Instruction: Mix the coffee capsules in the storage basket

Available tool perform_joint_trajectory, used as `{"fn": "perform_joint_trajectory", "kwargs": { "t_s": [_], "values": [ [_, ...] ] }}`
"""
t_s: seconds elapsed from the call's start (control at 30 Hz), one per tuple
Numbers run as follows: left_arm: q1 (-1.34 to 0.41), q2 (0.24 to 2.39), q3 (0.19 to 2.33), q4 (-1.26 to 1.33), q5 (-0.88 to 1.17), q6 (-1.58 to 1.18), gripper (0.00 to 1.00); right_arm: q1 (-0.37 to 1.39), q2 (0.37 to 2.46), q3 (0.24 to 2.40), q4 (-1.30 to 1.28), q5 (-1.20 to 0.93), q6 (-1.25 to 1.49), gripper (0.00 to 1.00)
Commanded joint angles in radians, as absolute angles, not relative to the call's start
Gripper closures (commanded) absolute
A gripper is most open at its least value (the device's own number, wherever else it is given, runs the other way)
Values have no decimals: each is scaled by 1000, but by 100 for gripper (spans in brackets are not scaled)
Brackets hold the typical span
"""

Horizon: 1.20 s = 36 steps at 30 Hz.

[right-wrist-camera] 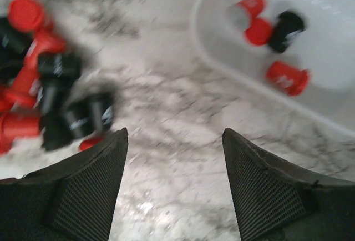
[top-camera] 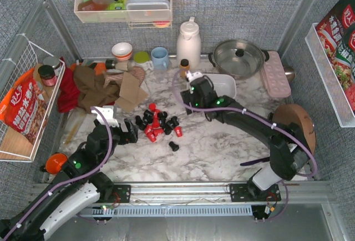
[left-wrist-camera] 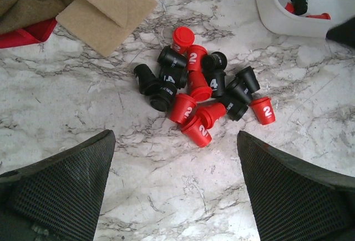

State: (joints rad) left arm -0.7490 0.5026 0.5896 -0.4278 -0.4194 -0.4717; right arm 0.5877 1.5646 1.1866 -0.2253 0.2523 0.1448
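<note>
On the marble table (top-camera: 222, 141), dead centre of the top view, the coffee capsules (top-camera: 158, 123) lie in a loose red-and-black heap, most tipped on their sides. One black stray (top-camera: 173, 146) sits apart at 5 o'clock of the heap. Storage basket (top-camera: 226, 85) stands upright at 2 o'clock of the heap, well apart from it. Four loaded capsules (right-wrist-camera: 266, 33) are already in it (three red, one black, right wrist view), and most of the lot is outside.

Right gripper (right-wrist-camera: 175, 132) hangs over bare marble between heap and basket, basket at its 1 o'clock, jaws spread with nothing between them: released, empty. Left gripper (left-wrist-camera: 176, 135) hovers at 9 o'clock of the heap, jaws spread wide, also empty, heap at its 12 o'clock. Cardboard scrap (left-wrist-camera: 105, 8) lies at 10 o'clock of the heap, apart from it.

Judged step: ferrying capsules into the basket so both colours mix, barely begun, right arm due a fresh pick. The next move likely calls for reaching to the heap at the right gripper's 10 o'clock, singling out one pod from touching neighbours (tipped pods may roll), and closing across its tapered body.
</note>
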Motion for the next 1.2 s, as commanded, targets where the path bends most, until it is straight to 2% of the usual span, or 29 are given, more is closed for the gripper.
{"fn": "perform_joint_trajectory", "kwargs": {
  "t_s": [0.0,0.33,0.6,1.17],
  "values": [
    [-746,500,588,-420,-426,-472,1,693,1528,1108,-229,234,206,28],
    [-744,502,591,-423,-425,-474,1,867,1608,973,-86,225,273,36],
    [-743,492,589,-423,-428,-472,1,871,1714,977,-37,239,267,42],
    [-741,501,588,-419,-420,-470,1,871,1798,1030,-23,254,291,58]
  ]
}}
